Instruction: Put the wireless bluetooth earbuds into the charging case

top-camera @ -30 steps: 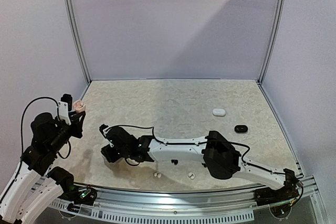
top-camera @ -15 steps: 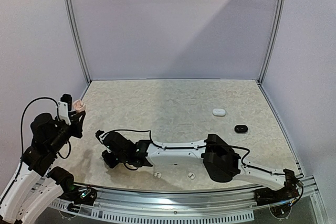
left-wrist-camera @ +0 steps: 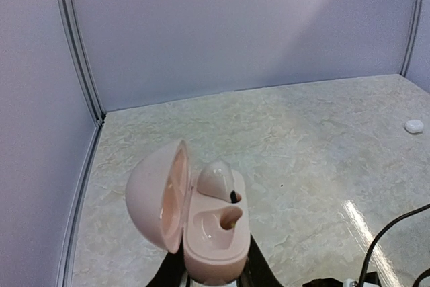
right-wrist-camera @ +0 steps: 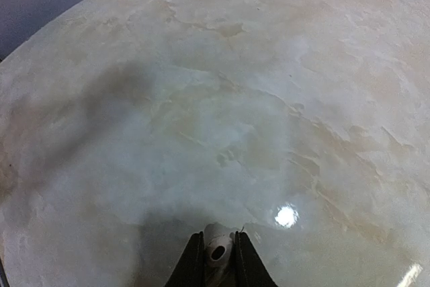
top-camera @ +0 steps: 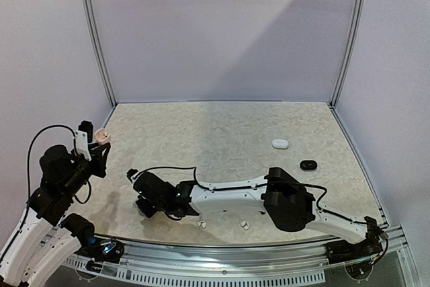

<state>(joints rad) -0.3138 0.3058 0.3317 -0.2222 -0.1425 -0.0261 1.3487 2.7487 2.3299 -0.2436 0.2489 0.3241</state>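
Right gripper (right-wrist-camera: 216,236) is clenched on a white earbud (right-wrist-camera: 216,252), a tiny glossy rounded piece with a dark opening, pinched between the two narrow black fingers (right-wrist-camera: 195,263); the right arm (top-camera: 228,196) lies stretched low and almost flat across the near part of the worktop (top-camera: 222,132), white links and black joints reaching to the robot's left, wrist tipped down towards the surface; whether the earbud touches the surface I cannot tell. Left gripper (left-wrist-camera: 215,275) grasps a pink charging case (left-wrist-camera: 201,226) from below, held up above the worktop's left edge on the folded, raised left arm (top-camera: 57,176); the case is a smooth pebble-shaped shell, lid swung open to the side, with a pale seated earbud (left-wrist-camera: 216,181) in the far socket and the near socket (left-wrist-camera: 228,218) hollow. On the worktop, a stone-patterned beige sheet with a soft sheen, a loose earbud (top-camera: 200,223) and a second loose earbud (top-camera: 244,224) lie near the front rail, apart from each other; well off to the right rest a white case (top-camera: 280,144) and a black case (top-camera: 308,165), both small, rounded and closed.
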